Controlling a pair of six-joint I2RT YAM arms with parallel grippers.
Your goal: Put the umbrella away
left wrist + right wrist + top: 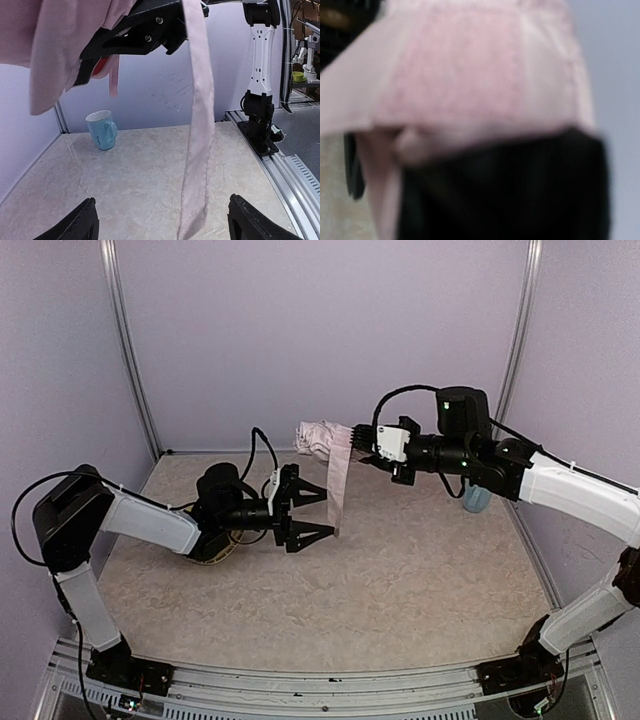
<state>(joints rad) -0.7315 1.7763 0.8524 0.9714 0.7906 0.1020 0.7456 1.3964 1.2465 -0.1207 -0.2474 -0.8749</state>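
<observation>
Your umbrella (320, 437) is up in the air over the back half of the table (420, 580), a bunched pale pink bundle pointing to the left from the right gripper (360, 446). That gripper is clamped on it: in the left wrist view you can see its black fingers (145, 30) pinching the pink cloth, and the right wrist view is filled with blurred pink fabric pressed up against the camera. From the bundle, a long pink strap (338, 485) hangs straight down, its free end clear of the table.

Your left gripper (322, 513) sits level with that free end, fingers spread wide and holding nothing. In its own view the strap dangles in the gap between the two black fingertips (75, 225), touching neither.

A light blue mug (102, 130) stands by the far right wall, well apart from the strap. It has a faint mark on its side that is too small for you to read. Under the left arm a round yellowish tray (213, 548) is mostly hidden.
</observation>
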